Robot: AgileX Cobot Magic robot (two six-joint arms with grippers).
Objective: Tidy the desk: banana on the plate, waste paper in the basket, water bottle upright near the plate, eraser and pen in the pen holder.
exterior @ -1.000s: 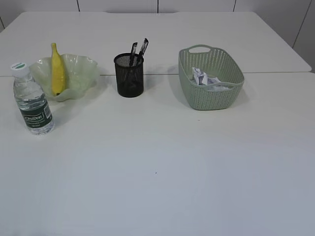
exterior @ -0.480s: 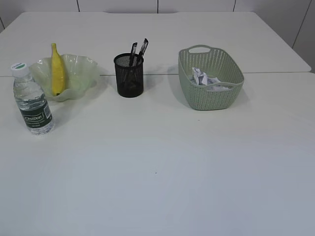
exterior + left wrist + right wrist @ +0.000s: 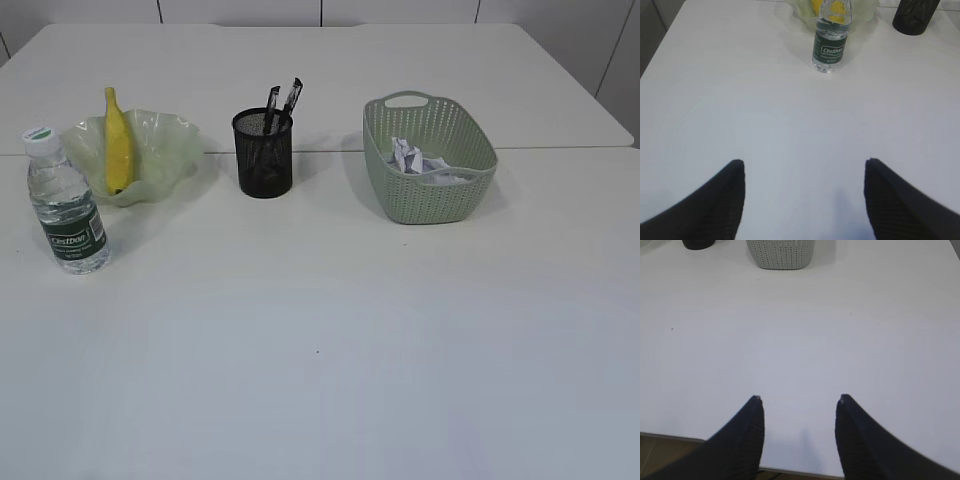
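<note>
**Operator:** Yellow banana [image 3: 116,140] lies in the pale green wavy-edged glass plate [image 3: 170,135], so I count that item done. The clear plastic water bottle [image 3: 67,204] with the dark green label stands upright just in front of the plate's left side.

**Observer:** And the paper?

**Operator:** The crumpled white waste paper [image 3: 415,160] sits inside the sage-green woven plastic basket [image 3: 460,195]. Two dark pens [image 3: 282,104] stick up out of the black mesh pen holder [image 3: 264,160]. The eraser I cannot see; it may be down inside the mesh, but I can't confirm that.

**Observer:** Where are your arms?

**Operator:** Neither shows in the exterior view. The left gripper [image 3: 802,200] has its jaws wide apart over bare white surface [image 3: 330,340], with nothing between them, and the bottle is well ahead of it. The right gripper [image 3: 799,435] has its jaws apart too, somewhat narrower, empty, near the surface's front edge, with the basket far ahead.

**Observer:** So what step is this?

**Operator:** I judge the tidying is essentially finished and I'm at the parked stage. The only next move I'd consider is a check on the eraser; otherwise nothing on the surface calls for a grasp.
</note>
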